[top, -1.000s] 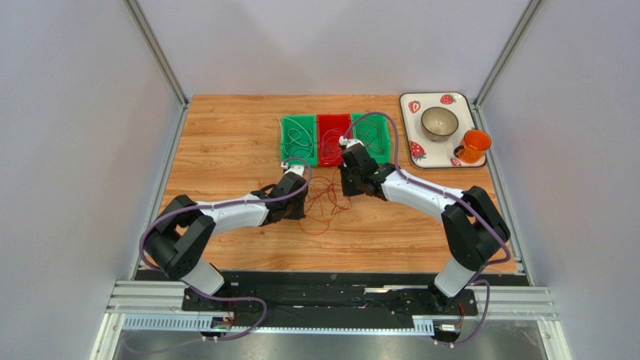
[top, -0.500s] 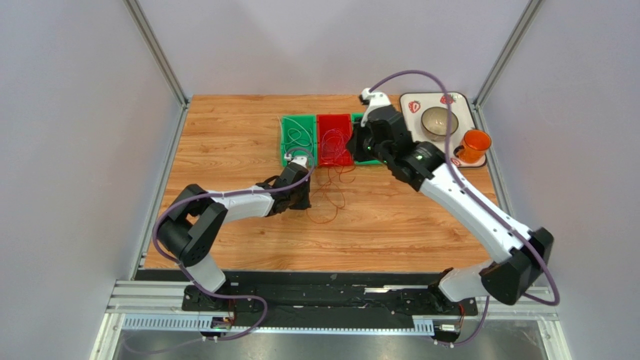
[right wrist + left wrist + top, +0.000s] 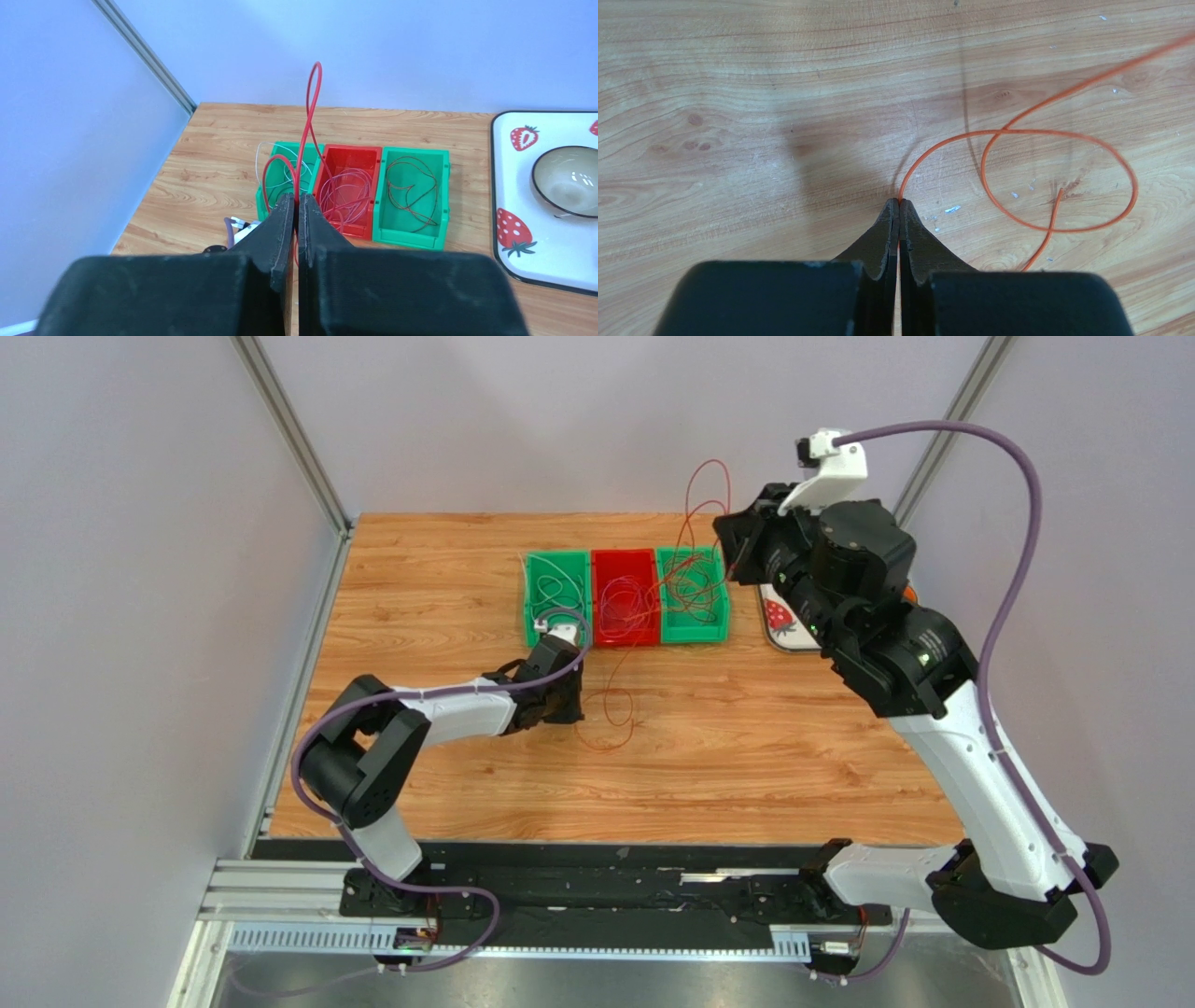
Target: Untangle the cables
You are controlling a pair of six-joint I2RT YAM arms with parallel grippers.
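Note:
My left gripper (image 3: 570, 700) rests low on the wooden table, shut on a thin orange-red cable (image 3: 1060, 183) that curls into a loop just beyond its tips (image 3: 899, 203). Held high over the back right of the table, my right gripper (image 3: 732, 536) is shut on a red cable (image 3: 710, 469). That cable arcs above the tips (image 3: 296, 200) and trails down toward the bins. A few red strands (image 3: 612, 711) still lie on the table between the left gripper and the bins. White cables lie in the left green bin (image 3: 557, 598), red ones in the red bin (image 3: 624, 599), dark brownish ones in the right green bin (image 3: 412, 192).
A strawberry-patterned tray (image 3: 511, 189) carrying a bowl (image 3: 566, 180) sits at the back right, largely behind my raised right arm in the top view. Grey walls with metal corner posts close in the table on the left, back and right.
My right arm has risen and swung toward the back right, pulling the red cable up out of the tangle. The pile on the table has thinned. The left gripper has barely moved.

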